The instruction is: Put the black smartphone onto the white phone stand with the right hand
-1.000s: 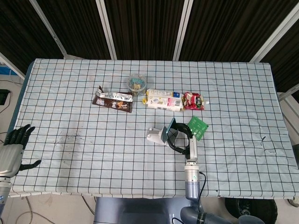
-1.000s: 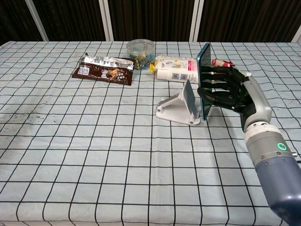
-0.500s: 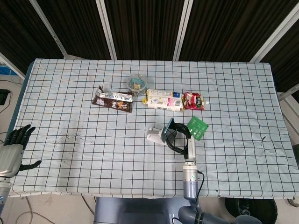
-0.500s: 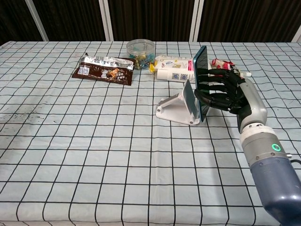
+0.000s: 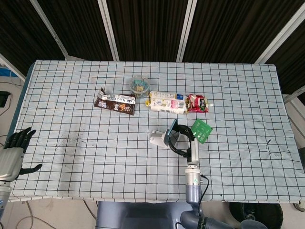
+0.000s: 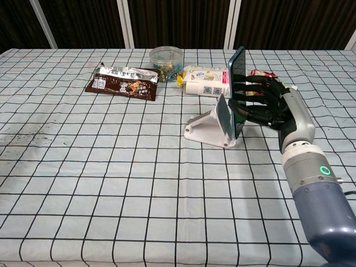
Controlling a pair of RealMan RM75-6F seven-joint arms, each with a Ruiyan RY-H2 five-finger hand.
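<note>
The black smartphone [image 6: 234,92] stands nearly upright, its lower end against the back plate of the white phone stand [image 6: 210,127]. My right hand [image 6: 264,104] grips it from the right, fingers across its dark screen. In the head view the smartphone [image 5: 172,130] leans over the phone stand [image 5: 157,138] near the table's middle, with my right hand [image 5: 183,141] just right of it. My left hand [image 5: 14,151] hangs off the left table edge, fingers apart and holding nothing.
A brown snack wrapper [image 6: 123,82], a clear round tub [image 6: 166,58], a white tube-like pack [image 6: 202,82] and a red packet [image 5: 197,103] lie in a row behind the stand. A green card [image 5: 202,130] lies beside my right hand.
My right hand has barely moved, and the smartphone is in much the same place. The left hand has not moved.
</note>
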